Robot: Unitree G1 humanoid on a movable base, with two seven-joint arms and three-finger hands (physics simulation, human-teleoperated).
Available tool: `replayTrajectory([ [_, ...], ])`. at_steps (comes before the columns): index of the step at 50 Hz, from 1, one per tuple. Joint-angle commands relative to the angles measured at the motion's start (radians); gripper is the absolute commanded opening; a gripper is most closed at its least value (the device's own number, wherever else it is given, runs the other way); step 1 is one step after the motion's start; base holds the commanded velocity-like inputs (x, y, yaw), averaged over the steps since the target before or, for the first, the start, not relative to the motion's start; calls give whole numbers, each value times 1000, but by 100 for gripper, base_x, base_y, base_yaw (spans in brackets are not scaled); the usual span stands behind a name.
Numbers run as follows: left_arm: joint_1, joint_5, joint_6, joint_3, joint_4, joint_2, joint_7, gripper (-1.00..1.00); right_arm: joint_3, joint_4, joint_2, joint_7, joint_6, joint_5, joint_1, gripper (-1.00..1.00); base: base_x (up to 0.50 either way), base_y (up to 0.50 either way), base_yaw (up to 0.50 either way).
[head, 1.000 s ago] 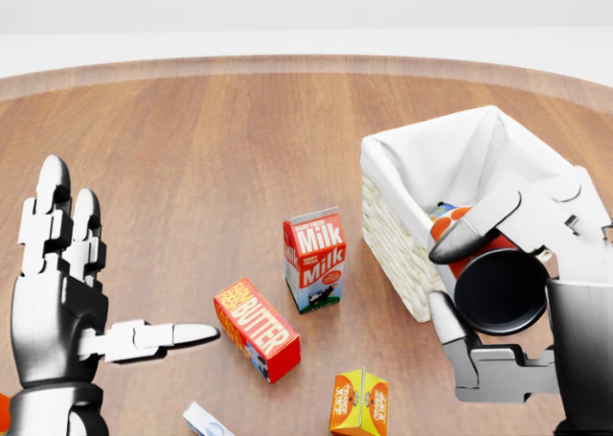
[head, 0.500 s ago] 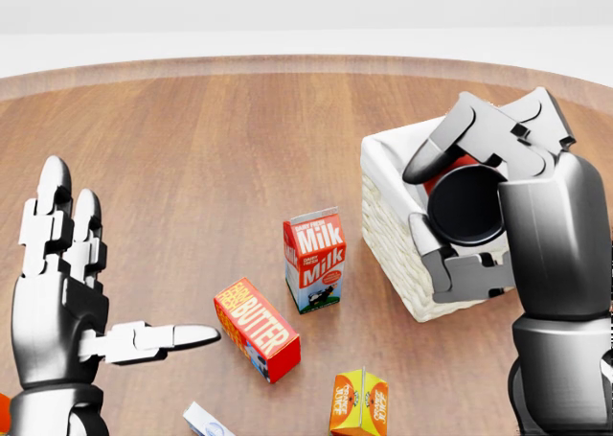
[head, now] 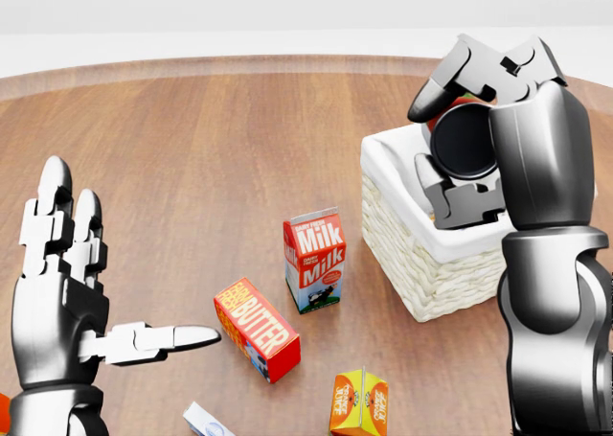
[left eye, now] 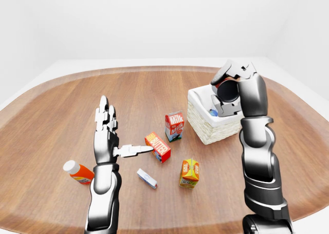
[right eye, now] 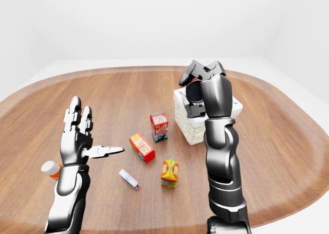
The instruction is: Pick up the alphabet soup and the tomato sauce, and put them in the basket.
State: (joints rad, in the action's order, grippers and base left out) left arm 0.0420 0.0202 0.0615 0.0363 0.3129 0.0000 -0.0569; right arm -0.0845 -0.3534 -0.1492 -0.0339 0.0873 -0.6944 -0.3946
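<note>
Fingers [head: 67, 227] of our left hand [head: 59, 307] stand straight up and spread, thumb stuck out sideways, grasping nothing. Nearest us, below that thumb, lies a small white packet [left eye: 147, 178]; outward from the palm's outer side lies a bottle [left eye: 78, 173] with a white cap on the wooden table [head: 192, 149]. Just past the thumb tip sits a red butter box [head: 257, 329], close but not touching. To the right of the packet stands an orange carton [head: 359, 403]. Farther off past the thumb tip stands a milk carton [head: 314, 261], upright, between the butter box and the basket [head: 421, 283].

Our right hand [head: 469, 144] is raised high on the near side of the basket, its fingers [head: 442, 81] curled around a can [head: 465, 141]. We see mostly the can's dark round end facing us, with a sliver of red under the top finger; we cannot read its label, so we cannot tell whether it is the soup or the sauce. The can hangs short of the white cloth lining, not yet over the basket's opening. Beneath the lower finger, inside the basket, a small blue patch [left eye: 213, 112] shows in the left-eye view; we cannot tell what it is.
</note>
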Motion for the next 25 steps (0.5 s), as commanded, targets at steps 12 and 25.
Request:
replayTrajectory([
  [12, 0, -1, -6, 4, -15, 3, 8, 100, -19, 332, -79, 87, 0, 32, -216, -100, 0, 0, 0],
  [25, -6, 1, -4, 6, -25, 3, 4, 100, -6, 555, -102, 135, 0, 23, -337, -100, 0, 0, 0],
])
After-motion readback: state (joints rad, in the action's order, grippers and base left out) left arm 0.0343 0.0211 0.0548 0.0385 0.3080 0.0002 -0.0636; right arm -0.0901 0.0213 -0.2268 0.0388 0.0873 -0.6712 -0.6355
